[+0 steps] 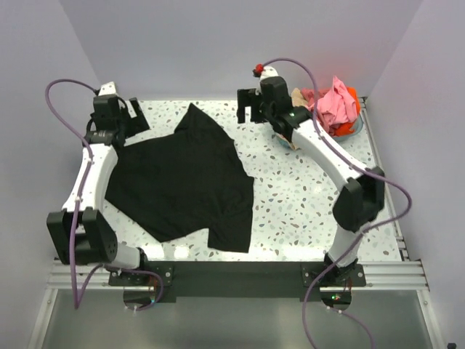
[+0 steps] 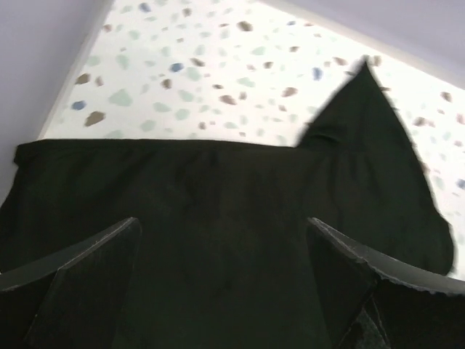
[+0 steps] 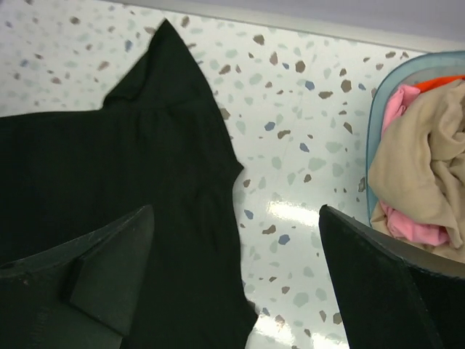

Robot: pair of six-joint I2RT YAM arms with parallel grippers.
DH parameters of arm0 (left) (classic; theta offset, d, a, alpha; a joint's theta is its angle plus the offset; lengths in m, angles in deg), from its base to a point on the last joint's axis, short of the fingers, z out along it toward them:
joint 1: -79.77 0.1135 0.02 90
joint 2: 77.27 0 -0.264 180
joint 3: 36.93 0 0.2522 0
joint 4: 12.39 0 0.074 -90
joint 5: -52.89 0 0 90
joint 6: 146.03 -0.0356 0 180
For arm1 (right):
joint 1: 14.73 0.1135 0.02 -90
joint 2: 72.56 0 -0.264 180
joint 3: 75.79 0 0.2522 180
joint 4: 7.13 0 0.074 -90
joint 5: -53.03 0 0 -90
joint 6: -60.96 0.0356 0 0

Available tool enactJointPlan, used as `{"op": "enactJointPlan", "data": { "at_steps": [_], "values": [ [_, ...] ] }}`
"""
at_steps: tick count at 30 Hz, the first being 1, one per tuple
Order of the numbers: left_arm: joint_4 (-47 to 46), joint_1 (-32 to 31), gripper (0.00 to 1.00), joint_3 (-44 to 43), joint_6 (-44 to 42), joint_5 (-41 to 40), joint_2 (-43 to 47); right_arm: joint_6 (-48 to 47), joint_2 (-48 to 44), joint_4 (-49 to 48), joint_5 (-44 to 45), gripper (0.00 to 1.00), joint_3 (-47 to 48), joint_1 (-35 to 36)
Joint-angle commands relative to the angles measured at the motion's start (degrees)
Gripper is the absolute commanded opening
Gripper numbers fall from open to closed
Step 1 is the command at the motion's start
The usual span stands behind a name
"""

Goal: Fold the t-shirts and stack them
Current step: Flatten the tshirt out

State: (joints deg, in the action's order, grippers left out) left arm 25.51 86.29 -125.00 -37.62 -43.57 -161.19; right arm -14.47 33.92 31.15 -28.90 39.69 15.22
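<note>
Hovering open and empty: left gripper [image 2: 221,222] over the far-left edge of the large plain black cloth t-shirt [image 1: 182,182], right gripper [image 3: 236,211] at its far-right edge. Lying spread on the worktop [image 1: 305,203] left half, lengthwise left-to-right, within both arms' reach.

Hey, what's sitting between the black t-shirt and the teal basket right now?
Nothing. In the right wrist view, only bare speckled tabletop separates the black t-shirt from the basket.
</note>
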Motion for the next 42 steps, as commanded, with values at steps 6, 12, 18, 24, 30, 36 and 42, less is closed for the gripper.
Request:
{"op": "enactJointPlan", "data": {
  "at_steps": [6, 12, 18, 24, 30, 36, 42],
  "values": [
    [-6.82, -5.91, 1.00, 11.45, 2.85, 4.53, 4.20, 1.60, -8.48, -11.15, -5.88, 0.97, -17.15, 6.86],
    [-7.88, -6.00, 1.00, 17.34, 3.56, 1.81, 3.85, 2.92, -4.88, -15.02, -7.01, 0.96, -20.76, 13.81],
    [-8.67, -6.08, 1.00, 18.84, 4.79, -0.39, -0.01, 5.29, 1.00, -16.95, -9.74, 0.95, -19.63, 15.83],
    [-10.42, -6.08, 1.00, 19.46, 4.97, 0.48, -4.31, 6.96, 7.07, -15.55, -10.89, 0.95, -17.60, 15.92],
    [-11.48, -6.08, 1.00, 19.37, 5.40, 2.85, -7.74, 7.84, 10.24, -12.21, -8.78, 0.95, -16.81, 15.84],
    [-11.75, -8.71, 1.00, 17.36, 5.58, 2.24, -12.92, 10.30, 12.00, -9.05, -8.25, 0.95, -18.39, 14.17],
    [-10.87, -13.11, 1.00, 13.23, 5.32, 1.10, -18.37, 13.47, 10.68, -8.69, -8.25, 0.95, -22.69, 10.74]
  ]
}}
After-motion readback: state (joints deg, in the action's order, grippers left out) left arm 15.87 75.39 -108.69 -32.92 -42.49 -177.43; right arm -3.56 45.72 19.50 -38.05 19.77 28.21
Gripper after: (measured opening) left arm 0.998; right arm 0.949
